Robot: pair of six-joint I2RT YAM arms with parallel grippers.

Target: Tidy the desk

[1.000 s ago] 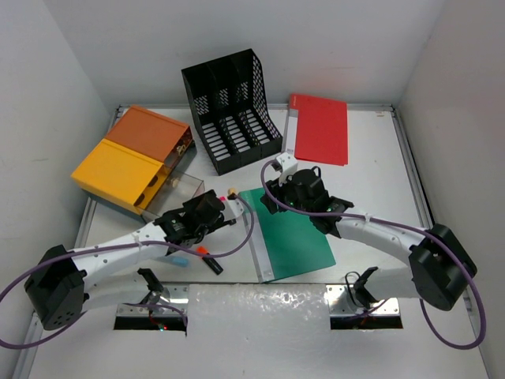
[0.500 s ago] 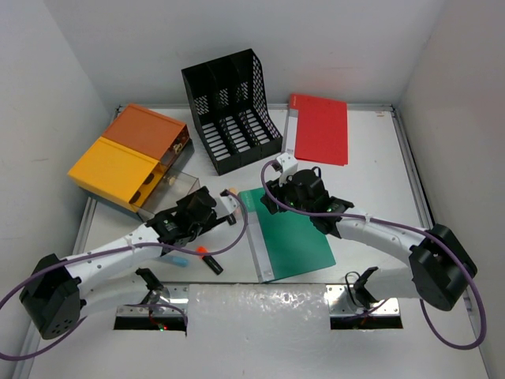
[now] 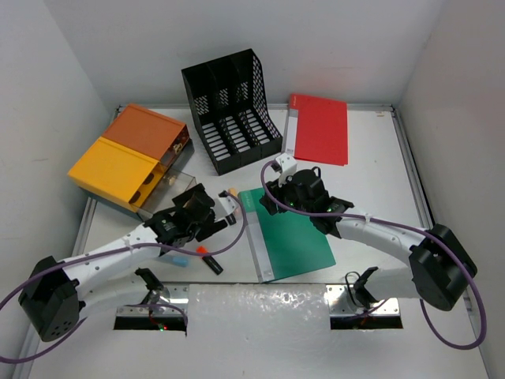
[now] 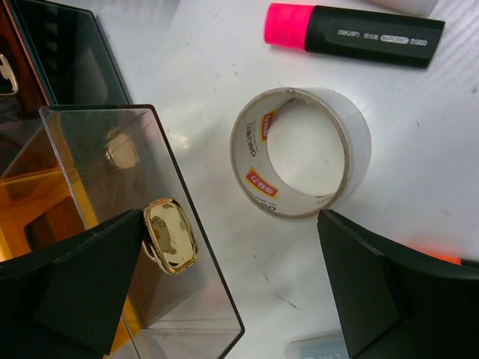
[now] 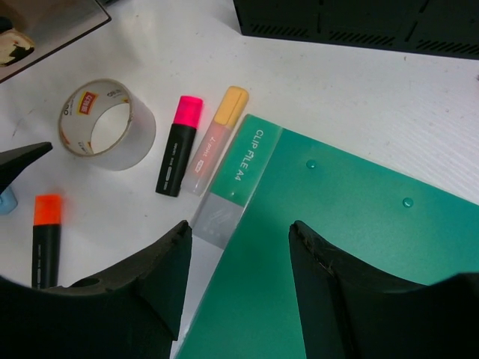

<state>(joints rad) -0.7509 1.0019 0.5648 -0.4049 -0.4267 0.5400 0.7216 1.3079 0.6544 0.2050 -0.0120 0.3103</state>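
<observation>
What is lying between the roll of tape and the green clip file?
Two markers side by side: a pink-capped highlighter and a yellow-capped pen, shown in the right wrist view.

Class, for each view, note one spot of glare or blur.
Top external: glare speckles the crinkled sheet at the bottom. Left wrist: tape roll sharp, clear drawer glossy with reflections. Right wrist: green file lettering crisp, right gripper dark, shadowy.
</observation>
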